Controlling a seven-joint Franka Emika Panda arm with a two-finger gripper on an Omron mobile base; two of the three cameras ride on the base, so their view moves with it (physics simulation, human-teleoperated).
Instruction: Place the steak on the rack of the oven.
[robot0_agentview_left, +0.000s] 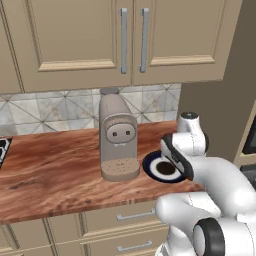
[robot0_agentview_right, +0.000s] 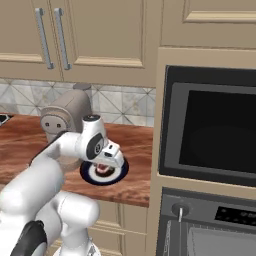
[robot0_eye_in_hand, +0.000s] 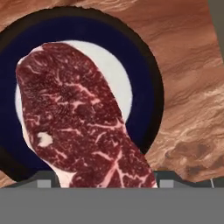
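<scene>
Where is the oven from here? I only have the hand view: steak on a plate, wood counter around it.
Observer: The oven is to the right of the plate in the right base view, built into beige cabinetry where the counter ends.
Operator: Is its door open?
Observer: It looks shut; I see dark glass and no rack.
Operator: Anything close to the plate I could bump?
Observer: A beige coffee machine stands just left of the plate in the left base view, very near its rim.
Operator: How high is the hand?
Observer: The gripper hangs low over the steak; whether the fingers touch it, I cannot tell.
</scene>
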